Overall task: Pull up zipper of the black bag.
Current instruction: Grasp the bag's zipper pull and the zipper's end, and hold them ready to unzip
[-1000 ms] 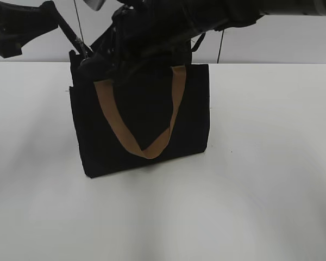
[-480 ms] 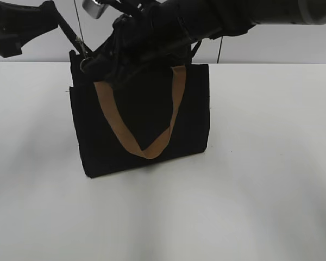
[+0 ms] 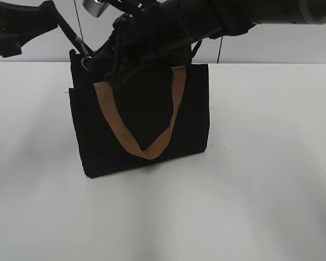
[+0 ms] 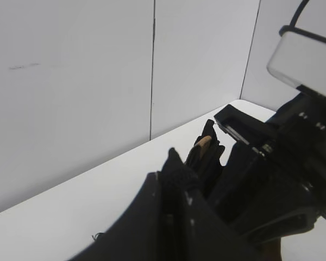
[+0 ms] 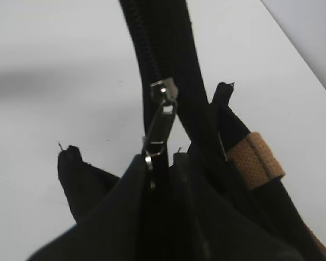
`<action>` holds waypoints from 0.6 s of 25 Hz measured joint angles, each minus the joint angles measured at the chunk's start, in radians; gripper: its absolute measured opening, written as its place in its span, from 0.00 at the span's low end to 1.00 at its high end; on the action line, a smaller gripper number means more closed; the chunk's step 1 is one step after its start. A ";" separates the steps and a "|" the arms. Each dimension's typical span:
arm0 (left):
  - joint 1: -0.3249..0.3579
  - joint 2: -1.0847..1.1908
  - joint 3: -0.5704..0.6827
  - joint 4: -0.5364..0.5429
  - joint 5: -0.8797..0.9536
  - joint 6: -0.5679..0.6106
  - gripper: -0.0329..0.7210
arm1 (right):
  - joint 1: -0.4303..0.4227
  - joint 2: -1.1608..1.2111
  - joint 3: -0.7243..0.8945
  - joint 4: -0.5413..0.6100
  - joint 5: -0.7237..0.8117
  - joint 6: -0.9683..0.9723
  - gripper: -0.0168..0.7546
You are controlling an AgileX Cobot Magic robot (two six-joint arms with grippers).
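Note:
The black bag [image 3: 146, 119] stands upright on the white table with a tan strap handle [image 3: 146, 148] hanging down its front. Its zipper runs along the top; the silver slider [image 5: 164, 89] and its long pull show in the right wrist view. My right gripper [image 5: 155, 162] is closing on the ring end of the pull, and reaches across to the bag's top left end [image 3: 89, 62]. My left gripper [image 4: 176, 176] is shut on black fabric at the bag's left top corner [image 3: 79, 49]. The closed zip line [image 5: 146, 43] runs away beyond the slider.
The bag stands on a white table [image 3: 261, 174] with a pale wall [image 4: 70, 81] behind. The right arm [image 3: 217, 16] spans the top of the exterior view, over the bag. The second tan strap [image 5: 256, 157] lies beside the zipper.
The right arm has shifted a little down along the bag's top. The silver pull ring now shows at the top left corner. The bag and left arm stay put.

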 joint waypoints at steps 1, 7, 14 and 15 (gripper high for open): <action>0.000 0.000 0.000 0.000 0.000 0.000 0.07 | 0.000 -0.001 0.000 -0.002 0.001 0.001 0.12; 0.000 0.000 0.000 -0.006 0.000 0.000 0.07 | 0.000 -0.019 0.000 -0.017 0.022 0.013 0.00; 0.000 0.000 0.000 -0.009 0.041 0.000 0.07 | 0.000 -0.032 0.000 -0.040 0.064 0.071 0.00; 0.000 0.000 0.000 -0.011 0.046 0.000 0.07 | 0.000 -0.038 0.000 -0.048 0.064 0.078 0.00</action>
